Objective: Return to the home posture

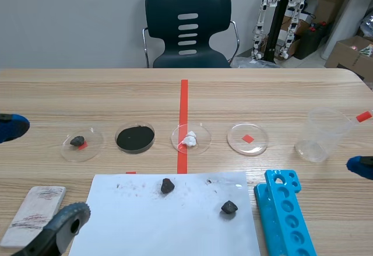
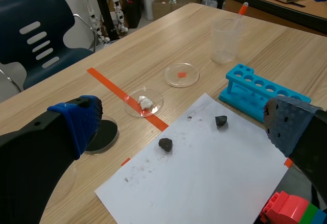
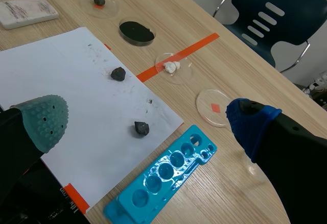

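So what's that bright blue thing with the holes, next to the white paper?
It is a blue rack, plastic by its look: a long top plate with a single row of round holes, all empty, and a few smaller holes at its far end. It stands raised on its own base on the wooden table, just right of the white paper sheet. Nothing grips it or rests on it.

White paper sheet [image 1: 145, 227] with two dark lumps [image 1: 168, 185]. Beyond it, four clear dishes [image 1: 238, 144] in a row: dark stone [image 1: 77, 141], black powder [image 1: 135, 138], white lump [image 1: 189, 139], one over a tape square. Blue tube rack [image 1: 284, 215] beside the sheet. Clear cup [image 1: 323, 134]. White block [image 1: 35, 212]. Dark chair [image 1: 186, 25].
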